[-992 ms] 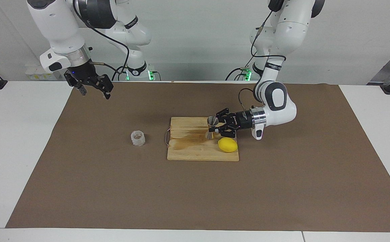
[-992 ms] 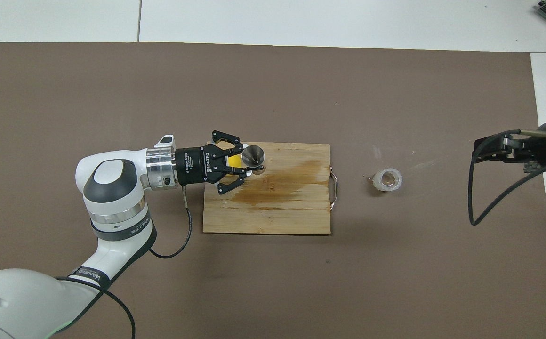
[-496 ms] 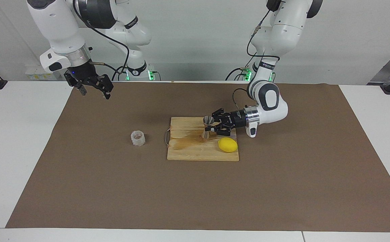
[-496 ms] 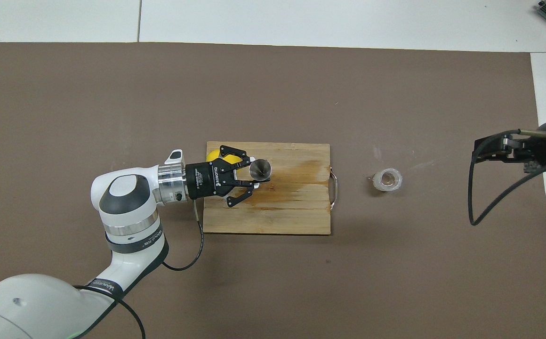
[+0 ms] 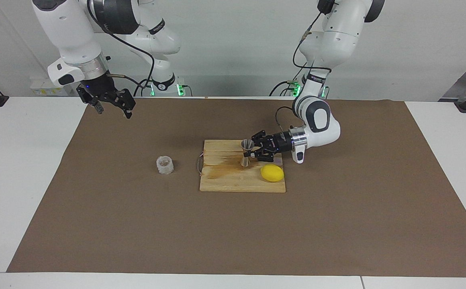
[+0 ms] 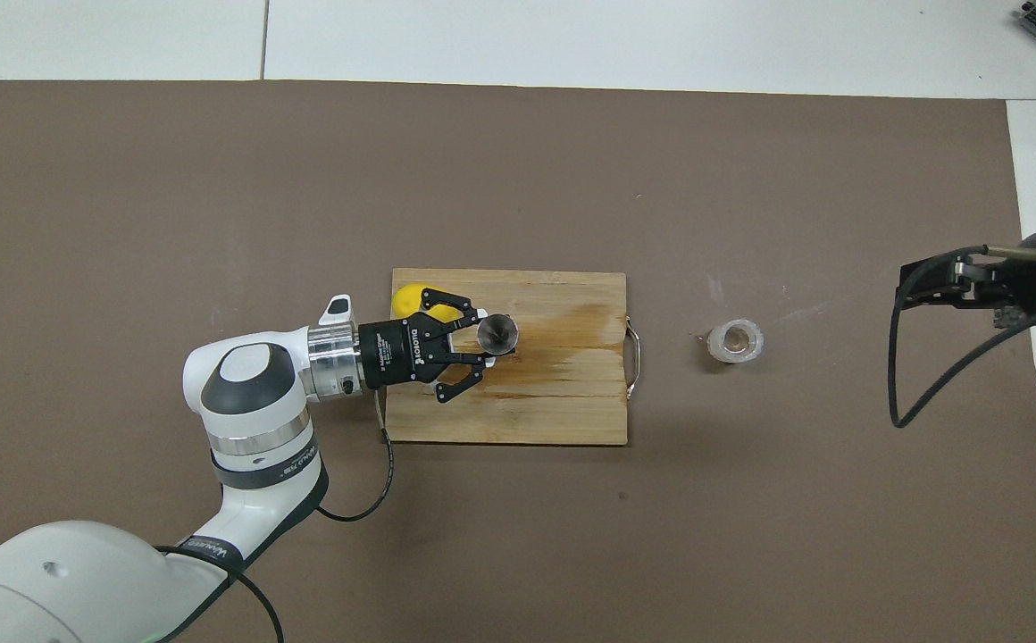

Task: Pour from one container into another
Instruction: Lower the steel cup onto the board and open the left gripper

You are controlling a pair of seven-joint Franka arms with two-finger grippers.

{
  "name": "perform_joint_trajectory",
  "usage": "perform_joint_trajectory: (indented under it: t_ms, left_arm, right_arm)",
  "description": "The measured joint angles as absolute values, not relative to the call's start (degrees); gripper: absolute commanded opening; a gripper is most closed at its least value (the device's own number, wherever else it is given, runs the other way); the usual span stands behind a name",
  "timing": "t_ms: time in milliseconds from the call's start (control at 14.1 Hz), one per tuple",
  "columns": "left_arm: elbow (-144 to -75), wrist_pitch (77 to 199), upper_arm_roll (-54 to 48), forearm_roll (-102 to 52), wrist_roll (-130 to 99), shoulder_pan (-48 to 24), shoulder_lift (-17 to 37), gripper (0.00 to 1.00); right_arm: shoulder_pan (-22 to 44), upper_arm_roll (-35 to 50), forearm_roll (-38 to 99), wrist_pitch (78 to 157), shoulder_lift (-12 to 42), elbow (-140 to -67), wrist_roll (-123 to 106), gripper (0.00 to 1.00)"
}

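The right gripper waits in the air with its fingers spread wide and nothing between them, over the mat near its edge at the right arm's end of the table. The left gripper reaches in sideways over the board, its fingers pinched onto the narrow waist of the jigger, which stands upright over the part of the board nearer the robots, its open mouth facing up; whether its foot touches the wood or hangs just above it cannot be told. The board lies at the middle of the mat, a darker stain across its wood and a wire handle at the end toward the right arm. The cup stands upright on the mat beside that handle end, apart from the board, toward the right arm's end. The lemon lies on the board, farther from the robots than the jigger, just beside the left gripper.
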State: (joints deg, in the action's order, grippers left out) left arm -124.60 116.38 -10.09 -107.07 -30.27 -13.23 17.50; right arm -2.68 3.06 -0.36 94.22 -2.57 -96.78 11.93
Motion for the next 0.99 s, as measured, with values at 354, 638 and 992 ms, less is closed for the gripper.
perform_joint_trajectory:
  t_ms: [354, 638, 992]
  left_arm:
    - [-124.83, 117.49, -10.13, -107.07, -28.58, -14.19, 18.08, 0.15]
    - [-124.83, 118.49, -10.14, -107.10, -27.37, -14.99, 18.95, 0.16]
    - [-124.83, 118.62, -10.12, -107.11, -27.29, -15.18, 19.06, 0.26]
  right_arm:
    - [-2.68, 3.06, -0.36, 94.22, -2.57, -96.78, 11.93, 1.00]
    - [-2.68, 3.06, -0.36, 94.22, -2.57, -96.78, 11.93, 1.00]
    - [-2.68, 3.06, -0.36, 94.22, -2.57, -96.78, 11.93, 1.00]
